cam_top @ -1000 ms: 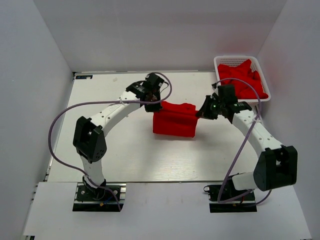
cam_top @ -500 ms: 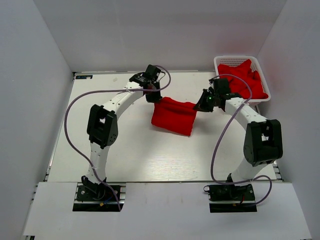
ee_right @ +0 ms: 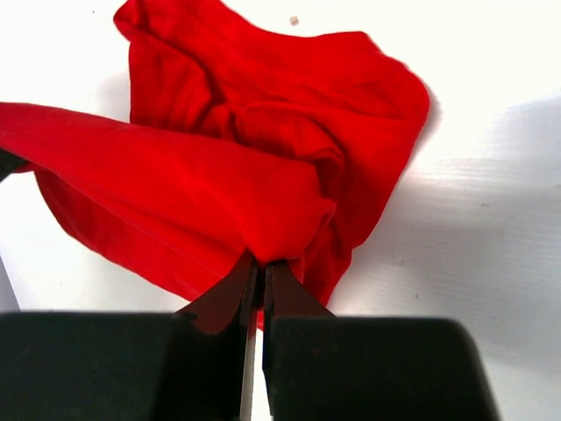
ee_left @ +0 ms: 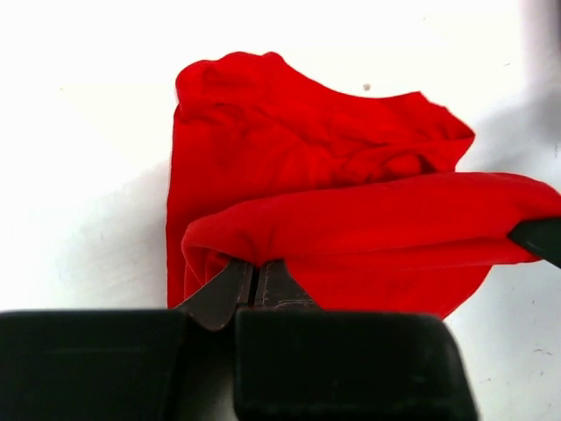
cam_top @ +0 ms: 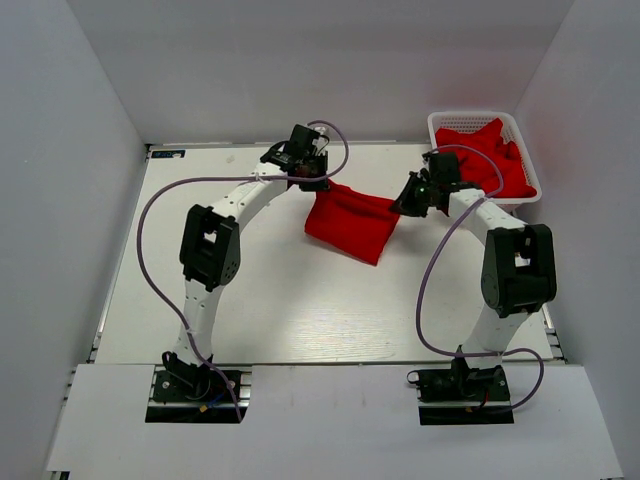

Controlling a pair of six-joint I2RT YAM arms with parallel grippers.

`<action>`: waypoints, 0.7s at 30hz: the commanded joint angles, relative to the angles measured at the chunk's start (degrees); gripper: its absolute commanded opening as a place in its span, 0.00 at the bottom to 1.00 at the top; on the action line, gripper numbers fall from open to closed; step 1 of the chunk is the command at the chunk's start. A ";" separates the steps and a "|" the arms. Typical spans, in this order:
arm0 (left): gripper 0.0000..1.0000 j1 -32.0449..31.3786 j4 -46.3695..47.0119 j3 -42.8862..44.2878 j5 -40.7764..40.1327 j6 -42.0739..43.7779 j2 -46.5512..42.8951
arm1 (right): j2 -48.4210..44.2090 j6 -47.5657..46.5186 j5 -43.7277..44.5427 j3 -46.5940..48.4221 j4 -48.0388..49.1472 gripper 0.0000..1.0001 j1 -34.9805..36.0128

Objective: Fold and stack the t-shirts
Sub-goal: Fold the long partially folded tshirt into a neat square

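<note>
The left gripper (ee_left: 256, 281) and right gripper (ee_right: 260, 276) are pinched tight on a red t-shirt (cam_top: 350, 222) stretched between them, touching the white table (cam_top: 250, 300) below. Just past the right gripper sits a basket (cam_top: 455, 120) of red shirts (cam_top: 490, 160). White walls (cam_top: 300, 60) all round.

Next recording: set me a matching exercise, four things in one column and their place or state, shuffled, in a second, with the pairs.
Things:
1. left gripper
2. right gripper
3. basket
4. t-shirt

Places or states:
a. white, at the far right
b. red, stretched between both grippers
c. shut on the cloth's left end in the top view
d. shut on the cloth's right end in the top view

Pairs: 1-c, 2-d, 3-a, 4-b
</note>
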 commanded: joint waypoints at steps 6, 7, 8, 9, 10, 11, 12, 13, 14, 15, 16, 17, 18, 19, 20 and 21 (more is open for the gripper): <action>0.06 1.64 3.20 6.87 1.70 2.80 4.96 | 0.49 0.43 1.40 1.94 1.28 0.00 -1.83; 0.06 1.64 4.08 6.87 3.02 2.80 5.49 | 0.66 0.78 1.31 1.50 1.99 0.00 -1.74; 0.06 1.64 4.87 6.87 3.64 2.80 5.49 | 0.58 1.22 1.40 0.27 2.34 0.00 -1.74; 0.06 1.64 6.53 6.87 4.25 2.80 6.27 | 0.57 1.66 1.31 0.09 3.22 0.00 -1.91; 0.06 1.64 7.24 6.87 4.87 2.80 6.98 | 0.84 2.10 1.40 -0.17 3.31 0.00 -2.00; 0.06 1.64 7.86 6.87 5.48 2.80 6.99 | 0.92 2.02 2.09 -0.52 3.40 0.00 -2.09; 0.06 1.64 8.39 7.48 5.49 2.80 7.77 | 0.84 2.62 2.19 -0.70 3.75 0.00 -2.09; 0.06 1.64 9.26 8.01 6.10 2.80 8.65 | 1.01 2.89 2.36 -1.05 4.01 0.00 -2.18; 0.06 1.64 9.79 8.01 6.11 2.80 8.66 | 0.84 3.24 2.97 -1.66 4.62 0.00 -2.27; 0.06 1.64 10.32 8.01 6.11 2.80 9.53 | 0.75 4.38 3.24 -1.93 5.07 0.00 -2.27; 0.08 1.64 11.37 8.71 6.11 2.80 10.06 | 0.58 5.26 4.37 -3.24 6.81 0.00 -2.70; 0.18 1.64 11.38 9.41 6.11 2.80 11.19 | 0.49 6.49 5.08 -3.69 7.61 0.00 -2.88; 0.29 2.16 12.08 10.11 6.11 2.80 11.81 | 0.66 7.19 6.66 -3.95 9.01 0.10 -2.97; 0.40 2.17 12.08 12.12 6.11 2.28 12.69 | 1.27 8.51 6.76 -4.13 11.90 0.22 -3.49; 0.81 2.17 12.08 13.54 5.24 2.27 14.35 | 2.93 8.61 6.24 -1.78 12.19 0.30 -3.85; 1.00 2.17 12.87 15.03 3.14 1.40 15.15 | 4.77 8.43 4.14 -0.28 12.45 0.39 -4.72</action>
